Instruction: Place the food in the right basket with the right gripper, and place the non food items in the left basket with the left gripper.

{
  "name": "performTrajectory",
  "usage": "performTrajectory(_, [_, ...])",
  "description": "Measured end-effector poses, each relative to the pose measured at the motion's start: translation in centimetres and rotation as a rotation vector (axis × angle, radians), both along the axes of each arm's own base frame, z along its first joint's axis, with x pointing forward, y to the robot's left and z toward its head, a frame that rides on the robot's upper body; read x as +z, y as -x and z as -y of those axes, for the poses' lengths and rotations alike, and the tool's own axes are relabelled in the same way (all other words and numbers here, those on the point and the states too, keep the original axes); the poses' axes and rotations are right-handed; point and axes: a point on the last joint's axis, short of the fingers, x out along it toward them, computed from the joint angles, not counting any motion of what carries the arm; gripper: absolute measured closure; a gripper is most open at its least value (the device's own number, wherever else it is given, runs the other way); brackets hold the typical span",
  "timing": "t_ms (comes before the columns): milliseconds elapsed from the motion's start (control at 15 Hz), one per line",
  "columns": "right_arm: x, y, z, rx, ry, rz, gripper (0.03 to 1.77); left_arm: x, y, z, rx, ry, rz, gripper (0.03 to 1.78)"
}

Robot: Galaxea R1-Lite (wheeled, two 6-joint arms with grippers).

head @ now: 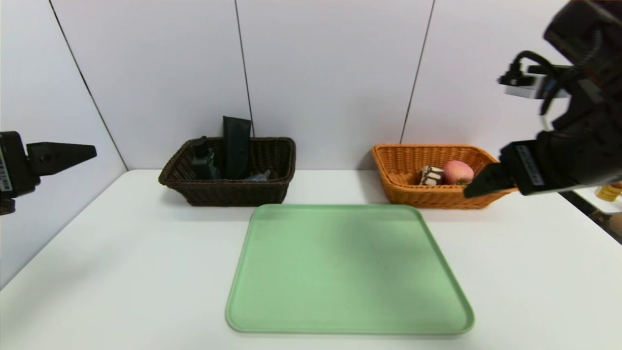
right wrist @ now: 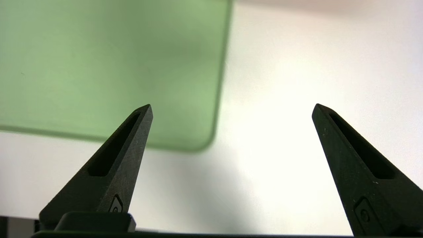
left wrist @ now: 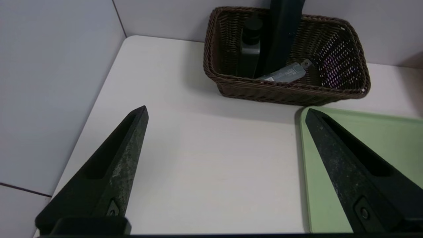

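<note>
The dark brown basket (head: 272, 190) at the back left holds a tall black item (head: 236, 146), a dark bottle (head: 203, 159) and a grey tube (left wrist: 285, 74). At the back right, the orange basket (head: 396, 167) contains a peach (head: 457, 171) and a chocolate-striped pastry (head: 430, 175). The green tray (head: 347, 267) between them carries nothing. My left gripper (left wrist: 226, 110) hangs open and empty above the table's left edge. My right gripper (right wrist: 233, 106) is open and empty, raised near the orange basket's right end, above the table by a tray corner (right wrist: 198, 138).
The white table (head: 121, 262) meets grey wall panels at the back and left. Past its right edge some yellowish objects (head: 610, 192) lie off the table.
</note>
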Motion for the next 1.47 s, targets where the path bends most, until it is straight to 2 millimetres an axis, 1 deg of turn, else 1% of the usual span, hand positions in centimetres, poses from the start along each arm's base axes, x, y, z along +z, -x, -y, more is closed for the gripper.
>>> performTrajectory(133, [1.0, 2.9, 3.2, -0.125, -0.045, 0.059, 0.12, 0.3, 1.2, -0.5, 0.010, 0.004, 0.029, 0.12])
performTrajectory(267, [1.8, 5.9, 5.9, -0.231, -0.089, 0.169, 0.12, -0.5, 2.9, -1.0, 0.000, -0.016, 0.034, 0.12])
performTrajectory(333, [1.7, 7.5, 6.9, -0.270, -0.105, 0.228, 0.11, -1.1, 4.0, -1.2, -0.013, -0.038, 0.036, 0.12])
performTrajectory(533, [-0.1, 12.6, 8.8, -0.345, -0.102, 0.403, 0.11, -3.3, 7.9, -2.1, -0.042, -0.087, 0.050, 0.12])
performTrajectory(733, [-3.0, 17.9, 9.8, -0.343, -0.046, 0.568, 0.11, -5.5, 11.9, -3.1, -0.057, -0.094, 0.030, 0.12])
performTrajectory(867, [-5.7, 21.0, 10.0, -0.343, -0.006, 0.664, 0.11, -7.1, 13.6, -3.4, -0.028, -0.090, 0.037, 0.12])
performTrajectory(1067, [-10.1, 25.0, 10.1, -0.334, 0.039, 0.774, 0.11, -9.3, 15.7, -3.5, 0.065, -0.079, 0.074, 0.12])
performTrajectory(1200, [-13.1, 26.9, 9.9, -0.278, 0.043, 0.838, 0.10, -10.9, 16.6, -3.4, 0.106, -0.059, 0.101, 0.12])
performTrajectory(1267, [-14.2, 27.4, 9.8, -0.248, 0.036, 0.871, 0.10, -11.4, 17.1, -3.3, 0.096, -0.052, 0.128, 0.12])
performTrajectory(1400, [-15.8, 27.5, 9.6, -0.199, 0.023, 0.926, 0.10, -12.8, 18.2, -3.0, 0.024, -0.061, 0.182, 0.12])
performTrajectory(1467, [-16.2, 27.2, 9.6, -0.189, 0.024, 0.956, 0.10, -13.9, 18.8, -2.9, -0.018, -0.093, 0.207, 0.12])
